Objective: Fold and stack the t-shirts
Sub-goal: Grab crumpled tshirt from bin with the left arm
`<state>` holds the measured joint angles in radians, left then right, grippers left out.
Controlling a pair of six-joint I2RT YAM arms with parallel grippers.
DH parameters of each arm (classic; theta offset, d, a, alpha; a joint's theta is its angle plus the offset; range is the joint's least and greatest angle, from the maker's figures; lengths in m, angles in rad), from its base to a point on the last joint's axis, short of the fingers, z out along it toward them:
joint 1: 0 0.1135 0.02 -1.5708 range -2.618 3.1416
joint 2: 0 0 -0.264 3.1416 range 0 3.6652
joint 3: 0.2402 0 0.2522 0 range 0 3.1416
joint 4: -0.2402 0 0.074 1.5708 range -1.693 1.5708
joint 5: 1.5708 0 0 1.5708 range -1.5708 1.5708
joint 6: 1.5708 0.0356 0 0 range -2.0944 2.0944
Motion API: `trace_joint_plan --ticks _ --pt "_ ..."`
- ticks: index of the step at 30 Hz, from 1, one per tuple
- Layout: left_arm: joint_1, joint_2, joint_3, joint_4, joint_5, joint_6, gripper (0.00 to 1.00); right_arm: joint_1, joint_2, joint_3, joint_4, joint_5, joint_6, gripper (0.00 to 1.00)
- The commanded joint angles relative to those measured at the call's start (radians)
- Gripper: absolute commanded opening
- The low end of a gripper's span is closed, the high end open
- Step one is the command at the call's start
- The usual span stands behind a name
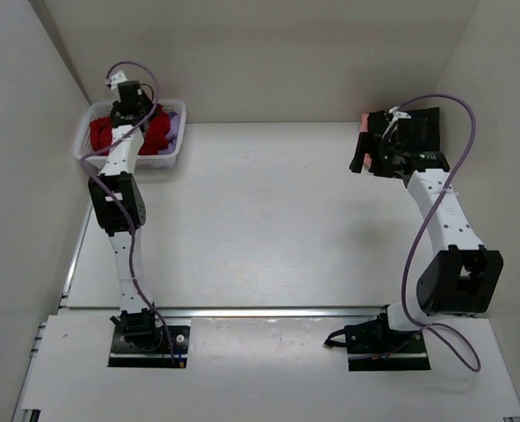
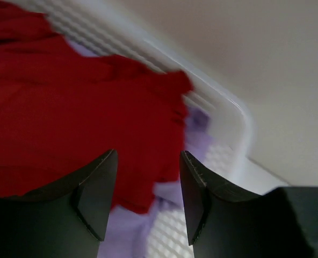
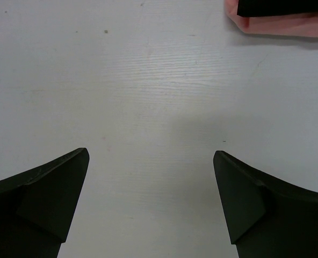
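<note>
A bright red t-shirt point(image 1: 102, 134) lies crumpled in the white mesh basket point(image 1: 174, 155) at the far left, on top of a pale lavender t-shirt point(image 1: 173, 129). My left gripper point(image 1: 133, 115) hangs open just over them. In the left wrist view its jaws point(image 2: 148, 156) stand apart over the edge of the red shirt point(image 2: 67, 118), with lavender cloth point(image 2: 121, 231) below. A folded black t-shirt point(image 1: 420, 128) lies on a salmon pink one point(image 1: 365, 122) at the far right. My right gripper point(image 1: 359, 163) is open and empty over bare table point(image 3: 151, 153), beside that stack point(image 3: 288, 24).
The basket's rim point(image 2: 229, 110) runs close to the left gripper's right finger. White walls enclose the table on the left, back and right. The table's middle point(image 1: 269, 211) is bare white wood.
</note>
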<state>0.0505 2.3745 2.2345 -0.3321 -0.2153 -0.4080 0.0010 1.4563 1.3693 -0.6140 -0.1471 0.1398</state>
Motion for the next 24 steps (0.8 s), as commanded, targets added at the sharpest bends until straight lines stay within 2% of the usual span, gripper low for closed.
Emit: trace_joint_plan --ticks 1,7,14,18,20,24 --pt "0.055 0.024 0.077 -0.037 0.010 -0.150 0.61 0.007 0.058 0.054 0.008 -0.029 0.015 0.99" --pt "0.084 0.199 0.289 -0.198 -0.001 -0.141 0.61 0.010 0.131 0.109 -0.024 -0.037 0.007 0.99" --pt "0.097 0.216 0.192 -0.232 0.024 -0.104 0.66 0.011 0.153 0.137 -0.047 -0.039 0.004 0.99" --pt "0.075 0.207 0.175 -0.240 -0.004 -0.057 0.43 0.024 0.154 0.140 -0.066 -0.026 0.000 0.99" --pt "0.074 0.195 0.160 -0.229 -0.016 -0.052 0.20 0.028 0.150 0.148 -0.067 -0.028 -0.003 0.99" --pt "0.063 0.119 0.074 -0.173 -0.051 -0.063 0.10 0.037 0.136 0.133 -0.066 -0.028 0.003 0.99"
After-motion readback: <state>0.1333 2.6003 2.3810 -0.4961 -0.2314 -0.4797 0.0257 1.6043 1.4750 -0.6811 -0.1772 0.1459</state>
